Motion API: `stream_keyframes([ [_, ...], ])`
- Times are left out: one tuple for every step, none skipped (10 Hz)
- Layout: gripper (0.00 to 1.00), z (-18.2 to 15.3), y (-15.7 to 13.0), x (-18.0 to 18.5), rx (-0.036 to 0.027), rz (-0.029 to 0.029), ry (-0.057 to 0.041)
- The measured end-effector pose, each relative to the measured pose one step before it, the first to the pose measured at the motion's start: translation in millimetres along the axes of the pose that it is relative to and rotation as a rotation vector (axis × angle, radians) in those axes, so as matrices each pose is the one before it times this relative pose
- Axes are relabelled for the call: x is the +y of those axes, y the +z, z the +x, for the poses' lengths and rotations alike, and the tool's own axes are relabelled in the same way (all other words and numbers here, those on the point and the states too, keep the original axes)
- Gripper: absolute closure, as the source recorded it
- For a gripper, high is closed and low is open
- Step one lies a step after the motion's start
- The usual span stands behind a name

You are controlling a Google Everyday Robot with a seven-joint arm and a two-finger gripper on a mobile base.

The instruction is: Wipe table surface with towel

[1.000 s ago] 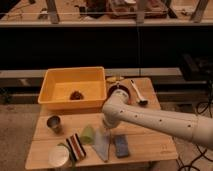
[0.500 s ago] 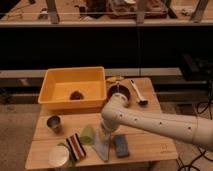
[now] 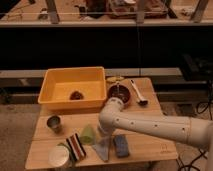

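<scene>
- Pointing down at lower centre, the gripper (image 3: 103, 135) sits at the towel (image 3: 102, 149) upper end, on the table surface (image 3: 150, 147).
- Its grip: cannot tell.
- Blue pad (image 3: 121, 145) lies just right.

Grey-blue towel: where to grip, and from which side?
Probably the towel at its wider far end, from straight above: it lies flat and limp on the table surface, tapering toward the front edge, with the blue pad close beside it. The hand hangs just over that end.
</scene>
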State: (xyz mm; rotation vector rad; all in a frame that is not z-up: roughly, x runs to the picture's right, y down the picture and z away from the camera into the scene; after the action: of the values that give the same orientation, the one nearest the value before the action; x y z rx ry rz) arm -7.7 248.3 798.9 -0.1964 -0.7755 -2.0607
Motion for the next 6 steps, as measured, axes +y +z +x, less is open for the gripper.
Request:
stream_keyframes([
  [0.42,0.67,2.43,0.82,0.00083,-0.00576,0.00207],
  [0.42,-0.36,5.10,2.14,-0.00456,-0.00896,0.00820],
  [0.42,0.08,5.20,1.72,-0.00399,-0.00608,0.00409],
  [0.45,0.16,5.16,1.71,-0.00265,-0.00565,0.00108],
  [0.54,0.25,-2.42,0.98,0.00145,-0.00377,0.00048],
  [0.64,-0.54,-2.52,-0.13,-0.00135,0.00119,-0.00029],
])
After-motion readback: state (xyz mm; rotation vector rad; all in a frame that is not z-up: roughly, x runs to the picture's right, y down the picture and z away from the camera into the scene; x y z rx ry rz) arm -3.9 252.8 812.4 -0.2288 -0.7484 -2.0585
